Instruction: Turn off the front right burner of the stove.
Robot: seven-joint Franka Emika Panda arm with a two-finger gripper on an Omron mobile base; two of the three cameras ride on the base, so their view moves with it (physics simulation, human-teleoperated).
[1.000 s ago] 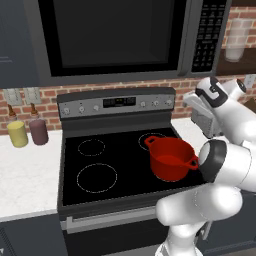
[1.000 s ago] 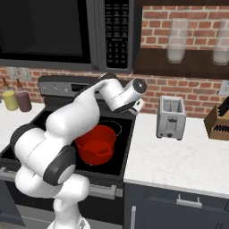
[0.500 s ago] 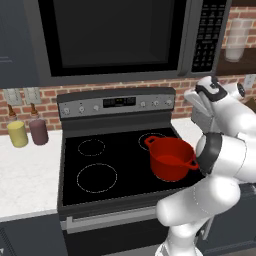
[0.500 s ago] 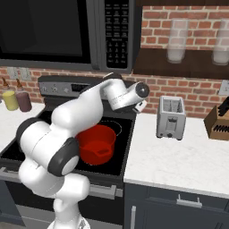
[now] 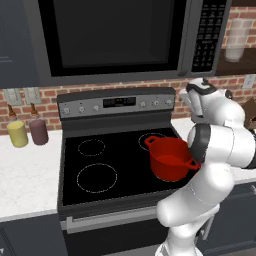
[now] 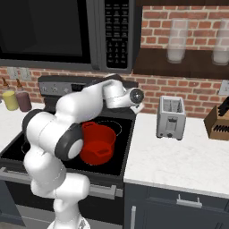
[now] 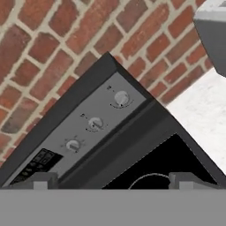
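Note:
The stove [image 5: 100,165] has a flat black glass top with white rings and a grey back panel [image 5: 117,103]. My gripper [image 5: 194,99] hovers just off the panel's right end, above the counter edge. In the hand view, three small knobs [image 7: 121,98] sit in a row on the back panel [image 7: 110,132], beside the display [image 7: 39,161]. My gripper [image 7: 113,181] is open, its fingertips [image 7: 42,180] wide apart and some distance from the knobs, holding nothing. A red pot [image 5: 170,157] stands on the front right of the stove [image 6: 18,147].
A dark microwave [image 5: 115,35] hangs over the stove. Yellow [image 5: 17,134] and purple [image 5: 38,131] jars stand on the left counter. On the right counter are a toaster [image 6: 170,117] and a knife block [image 6: 219,123]. Glass jars [image 6: 177,40] sit on a shelf.
The arm has turned and my hand has edged slightly left toward the right end of the back panel. The red pot has stayed put.

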